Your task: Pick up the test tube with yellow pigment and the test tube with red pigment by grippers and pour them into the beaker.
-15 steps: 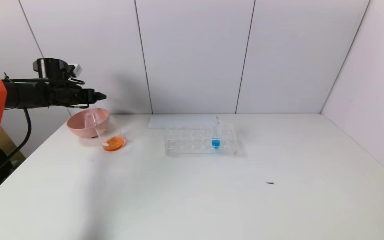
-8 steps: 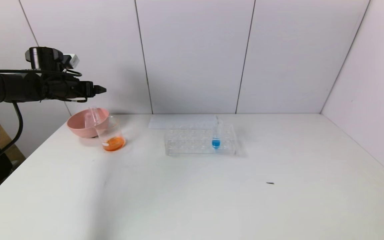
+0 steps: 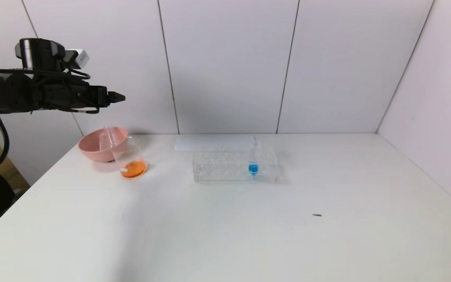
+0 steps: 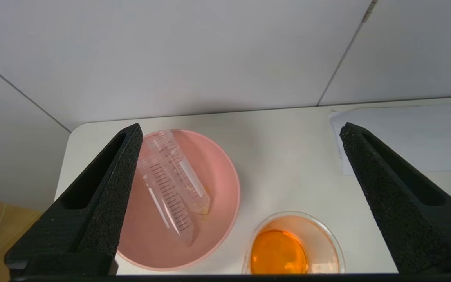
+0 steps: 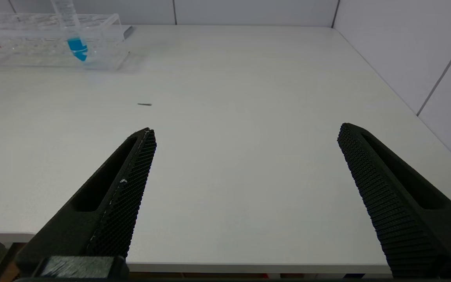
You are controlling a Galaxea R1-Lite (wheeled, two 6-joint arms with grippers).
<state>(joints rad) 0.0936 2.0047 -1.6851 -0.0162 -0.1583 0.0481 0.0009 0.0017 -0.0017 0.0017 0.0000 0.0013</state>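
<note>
My left gripper point(image 3: 118, 97) hangs high above the table's far left corner, open and empty, with its jaws wide apart point(image 4: 240, 127). Below it the beaker point(image 3: 130, 158) stands upright with orange liquid point(image 4: 279, 252) in its bottom. Two clear graduated test tubes lie side by side in the pink bowl point(image 3: 92, 150). One tube point(image 4: 178, 172) has a yellow trace at its tip; the other point(image 4: 166, 197) shows no liquid, and no red pigment shows in either. My right gripper point(image 5: 246, 128) is open and empty over the table's near edge, out of the head view.
A clear tube rack point(image 3: 225, 166) stands mid-table with a blue-liquid tube point(image 3: 253, 166) upright in it. A white sheet point(image 3: 210, 143) lies behind the rack. A small dark speck point(image 3: 317, 215) lies on the table at the right.
My left arm has risen well above the bowl and beaker and drawn back a little, its gripper staying open. The tubes, bowl and beaker have not moved.
</note>
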